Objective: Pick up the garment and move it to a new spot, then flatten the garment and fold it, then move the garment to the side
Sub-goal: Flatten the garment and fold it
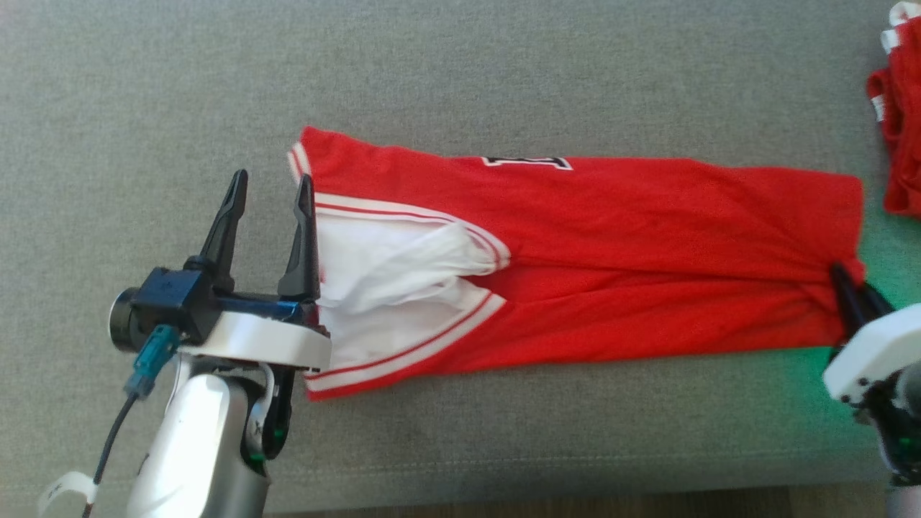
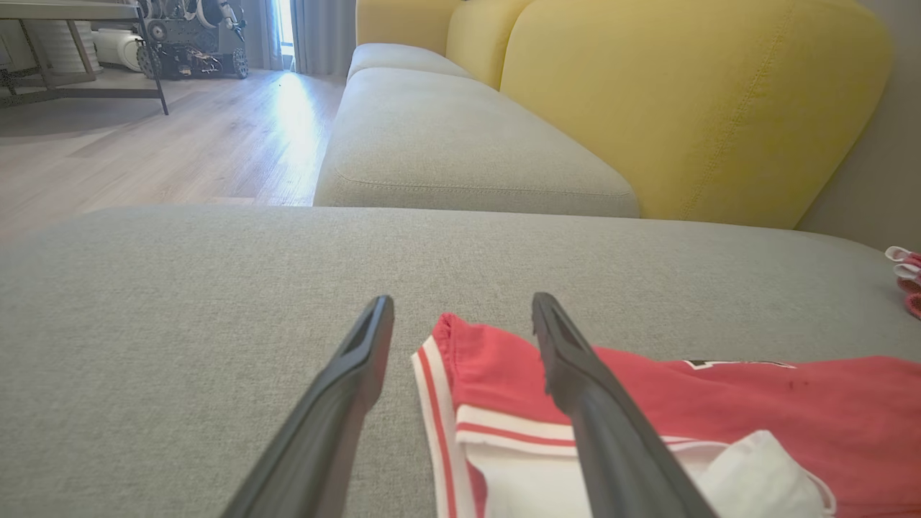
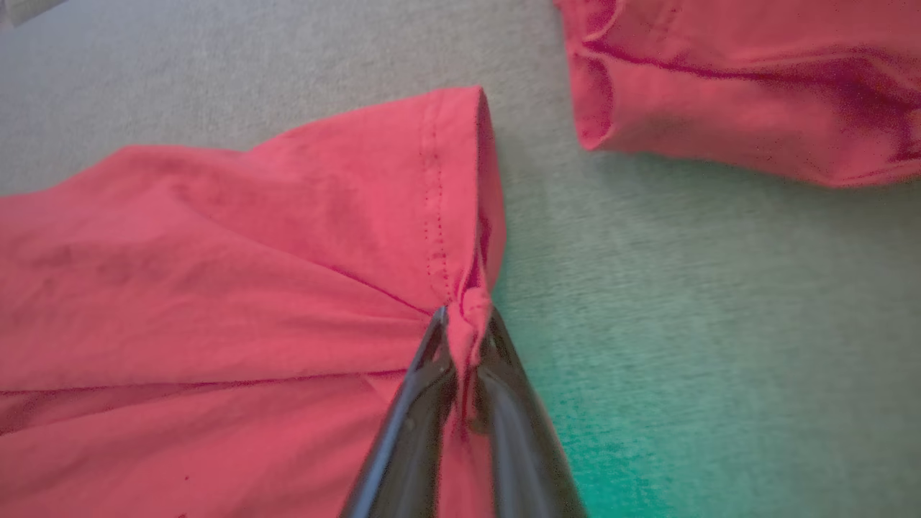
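Because the right claw [image 1: 849, 288] is clamped on only a thin pinch of fabric at the frame's right, while the left claw [image 1: 273, 176] stands with fingers apart at the collar end, gripping nothing, a pull may slip free or drag the garment [image 1: 611, 237], lying lengthwise mid-frame on the sofa cushion [image 1: 460, 72], into the red cloth [image 1: 899, 129] at upper right.

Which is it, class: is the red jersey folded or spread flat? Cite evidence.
Folded lengthwise: the red jersey lies as a long narrow strip, its black print cut off at the top edge.
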### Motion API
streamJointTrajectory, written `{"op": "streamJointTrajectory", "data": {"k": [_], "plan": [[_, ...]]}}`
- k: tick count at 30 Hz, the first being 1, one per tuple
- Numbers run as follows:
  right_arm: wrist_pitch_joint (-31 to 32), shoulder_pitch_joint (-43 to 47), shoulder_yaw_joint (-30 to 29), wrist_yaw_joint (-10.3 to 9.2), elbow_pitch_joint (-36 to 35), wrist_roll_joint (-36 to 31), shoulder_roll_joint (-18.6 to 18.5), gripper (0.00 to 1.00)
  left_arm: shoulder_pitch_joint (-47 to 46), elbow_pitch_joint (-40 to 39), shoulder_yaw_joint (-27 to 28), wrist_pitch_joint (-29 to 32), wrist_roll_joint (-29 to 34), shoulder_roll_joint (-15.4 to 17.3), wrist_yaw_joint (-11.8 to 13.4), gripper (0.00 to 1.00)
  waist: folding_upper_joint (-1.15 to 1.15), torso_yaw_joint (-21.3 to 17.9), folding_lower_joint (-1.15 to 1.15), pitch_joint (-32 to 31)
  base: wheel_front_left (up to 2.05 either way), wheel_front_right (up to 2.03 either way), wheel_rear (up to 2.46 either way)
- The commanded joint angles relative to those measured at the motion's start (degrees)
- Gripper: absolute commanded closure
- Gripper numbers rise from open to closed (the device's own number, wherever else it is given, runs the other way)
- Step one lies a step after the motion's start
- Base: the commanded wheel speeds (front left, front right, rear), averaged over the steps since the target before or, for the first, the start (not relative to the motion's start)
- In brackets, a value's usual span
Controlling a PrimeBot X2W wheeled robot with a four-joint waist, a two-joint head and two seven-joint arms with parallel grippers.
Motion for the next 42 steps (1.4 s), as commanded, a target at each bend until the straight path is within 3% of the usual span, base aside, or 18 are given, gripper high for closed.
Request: {"op": "streamJointTrajectory", "data": {"k": [1, 9, 16, 22, 26, 35, 42], "plan": [[-0.92, 0.17, -1.02, 0.11, -2.03, -0.13, -1.4, 1.0, -0.65, -1.57, 2.28, -0.45, 0.51, 0.51, -0.44, 0.0, 0.0, -0.21, 0.0, -0.75, 0.0, 0.0, 0.0], [-1.49, 0.62, -5.54, 0.11, -4.51, -1.33, -2.57, 1.0, 0.86, -1.79, 3.32, -0.45, 0.52, 0.0, -0.66, 0.0, 0.0, -0.24, 0.0, -2.71, 0.0, 0.0, 0.0], [-1.73, 0.31, -1.99, 0.11, -9.31, -0.49, -2.79, 1.0, 1.64, -1.43, 3.97, -0.45, 0.45, -0.33, -1.0, 0.0, 0.0, 0.0, 0.0, -4.52, 0.0, 0.0, 0.0], [-0.75, -0.33, 5.89, 0.11, -17.05, 0.09, -2.6, 1.0, 2.82, -0.88, 4.15, -0.45, 0.56, -0.64, -1.37, 0.0, 0.0, 0.39, 0.0, -7.4, 0.0, 0.0, 0.0], [-0.06, -1.1, 13.39, 0.11, -19.06, 5.63, -0.41, 1.0, 3.46, -0.63, 3.99, -0.45, 0.63, -0.83, -1.66, 0.0, 0.0, 1.19, 0.0, -9.0, 0.0, 0.0, 0.0], [-1.53, -5.45, 29.44, 0.11, -10.59, 19.94, 2.54, 1.0, 3.76, 0.26, 2.69, -0.45, 0.61, -1.42, -2.38, 0.0, 0.0, 5.05, 0.0, -10.21, 0.0, 0.0, 0.0], [-6.84, -10.85, 40.14, 0.11, 0.03, 24.82, 3.02, 1.0, 3.23, 0.32, 1.71, -0.45, 0.41, -1.93, -2.35, 0.0, 0.0, 8.72, 0.0, -8.96, 0.0, 0.0, 0.0]]}}
